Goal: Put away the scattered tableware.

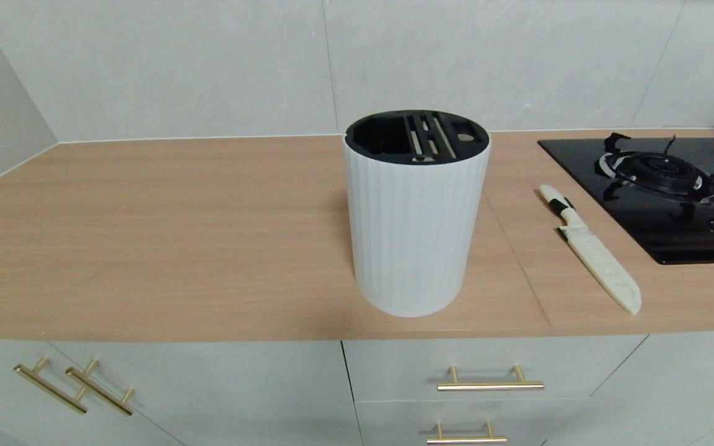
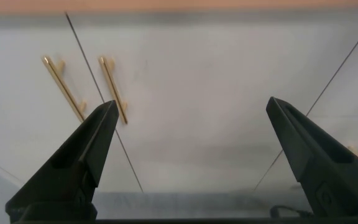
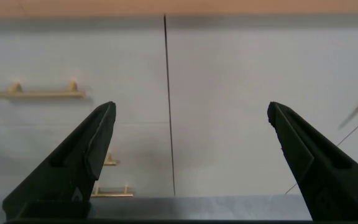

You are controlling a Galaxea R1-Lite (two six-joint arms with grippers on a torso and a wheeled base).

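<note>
One holder (image 1: 416,229) centre frame, near front edge of worktop (image 1: 146,235) | one knife (image 1: 589,248) flat at right, apart from holder, beside hob (image 1: 661,186) | left hand (image 2: 191,102), right hand (image 3: 191,104) both spread wide

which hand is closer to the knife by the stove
Right, probably. The right hand faces the drawer handles, below the counter end where the knife lies; the left hand faces the paired door handles at the other end.
</note>
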